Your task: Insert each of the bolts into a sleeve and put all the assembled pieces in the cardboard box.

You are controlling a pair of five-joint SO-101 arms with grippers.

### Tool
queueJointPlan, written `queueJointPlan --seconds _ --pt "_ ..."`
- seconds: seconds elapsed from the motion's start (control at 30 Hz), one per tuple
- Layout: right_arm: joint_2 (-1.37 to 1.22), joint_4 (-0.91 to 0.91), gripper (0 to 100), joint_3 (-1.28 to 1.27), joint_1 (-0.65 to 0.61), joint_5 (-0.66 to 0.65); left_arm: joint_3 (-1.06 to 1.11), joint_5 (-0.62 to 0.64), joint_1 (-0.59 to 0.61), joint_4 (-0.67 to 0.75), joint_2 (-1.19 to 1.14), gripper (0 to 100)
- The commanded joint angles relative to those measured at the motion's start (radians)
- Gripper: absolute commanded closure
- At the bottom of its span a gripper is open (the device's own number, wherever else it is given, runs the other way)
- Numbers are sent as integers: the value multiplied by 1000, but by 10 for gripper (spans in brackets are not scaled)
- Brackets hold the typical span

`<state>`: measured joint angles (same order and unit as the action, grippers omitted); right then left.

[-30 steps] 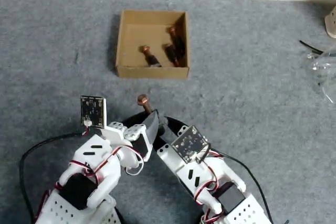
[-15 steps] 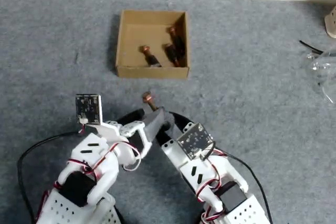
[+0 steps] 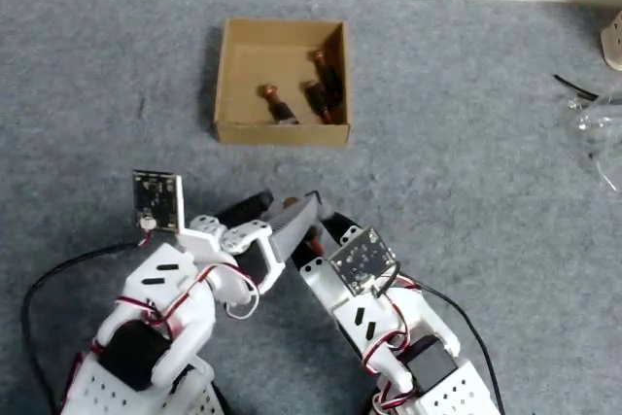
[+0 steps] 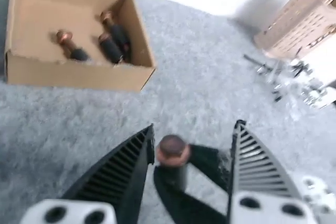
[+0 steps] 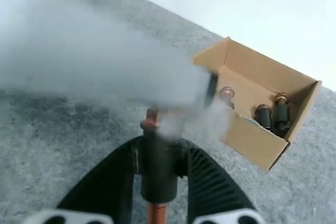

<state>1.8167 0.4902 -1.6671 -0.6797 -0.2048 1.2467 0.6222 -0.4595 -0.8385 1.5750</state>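
I'm pinching the sleeve [image 5: 157, 174] in the right gripper [image 5: 158, 150], bolt [image 4: 172, 149] poking up inside my spread left gripper [image 4: 194, 129], box [image 3: 282, 131] at twelve o'clock, so I'd centre on the bolt head and close squarely.

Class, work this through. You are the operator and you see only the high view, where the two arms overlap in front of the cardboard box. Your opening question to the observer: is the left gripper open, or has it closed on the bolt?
Observer: Open. In the left wrist view the left gripper has its jaws spread on either side of the bolt, and the copper head sits off centre between them.
Operator: Then what holds the bolt up?
Observer: The right gripper does. It is shut on the black sleeve, and the bolt runs through the sleeve with copper showing at both ends.
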Motion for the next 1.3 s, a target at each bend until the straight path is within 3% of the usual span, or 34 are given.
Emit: queueJointPlan --seconds 0.0,0.2,0.4,0.77,0.93,1.13,1.27 --pt "22 -36 994 -25 18 -11 -113 -11 -16 6 12 775" --pt "22 -36 994 -25 18 -9 -188 -12 8 5 13 776" --pt "22 -38 994 -27 51 -8 -186 -71 202 2 13 776" --pt "22 -73 994 -44 74 -6 -182 -204 446 -301 13 776" --pt "22 -73 994 -45 76 -6 -186 -233 483 -390 42 780" --pt "22 -73 994 -45 76 -6 -183 -301 483 -483 274 939" --pt "22 -73 994 -45 76 -6 -120 -338 492 -489 231 962"
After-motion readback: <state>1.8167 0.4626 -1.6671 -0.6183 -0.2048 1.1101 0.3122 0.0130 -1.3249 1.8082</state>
